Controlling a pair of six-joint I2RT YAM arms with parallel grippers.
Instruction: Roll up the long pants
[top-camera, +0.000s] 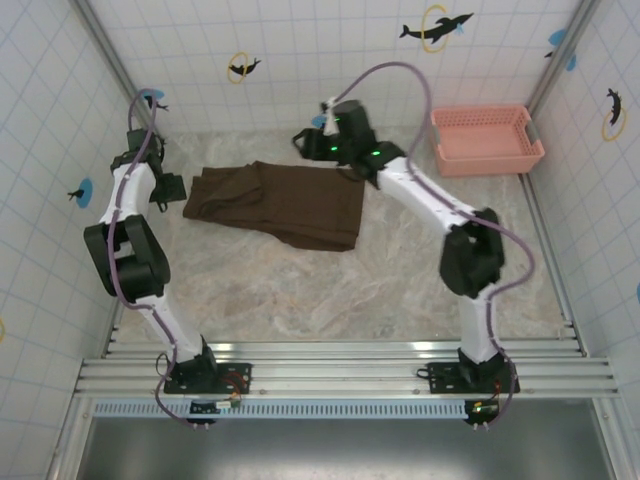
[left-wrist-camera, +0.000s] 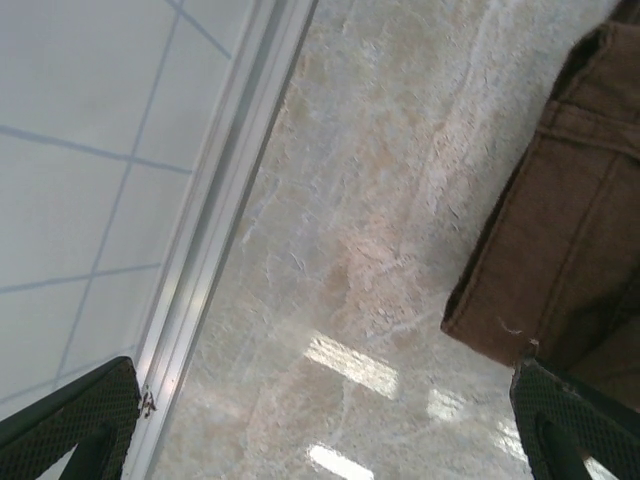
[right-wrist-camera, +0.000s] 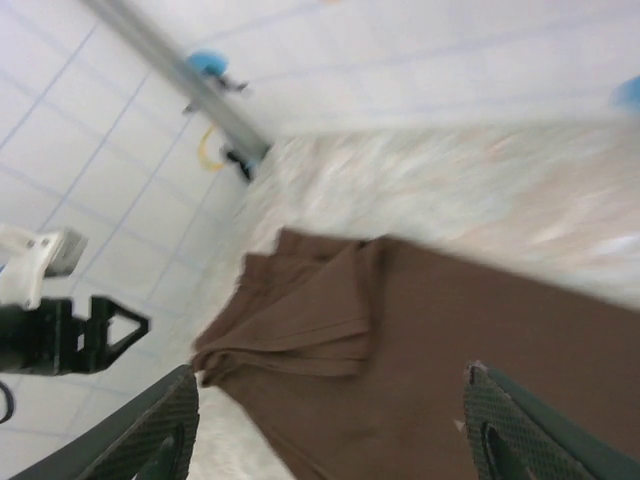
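Observation:
The long pants (top-camera: 275, 205) lie folded flat on the marble-look tabletop, a dark brown cloth with one end layered over itself (right-wrist-camera: 320, 310). My left gripper (top-camera: 166, 188) hangs just left of the pants' left edge, open, with bare table between its fingers (left-wrist-camera: 70, 415); a hemmed corner of the pants (left-wrist-camera: 560, 230) lies beside the right finger. My right gripper (top-camera: 306, 140) is raised over the pants' far edge, open and holding nothing. In the right wrist view, which is motion-blurred, the right gripper (right-wrist-camera: 335, 430) has the brown cloth below it.
A pink mesh basket (top-camera: 487, 140) stands at the back right by the wall. Tiled walls with metal rails (left-wrist-camera: 215, 230) close in the table on the left, back and right. Bare tabletop (top-camera: 330, 300) stretches in front of the pants.

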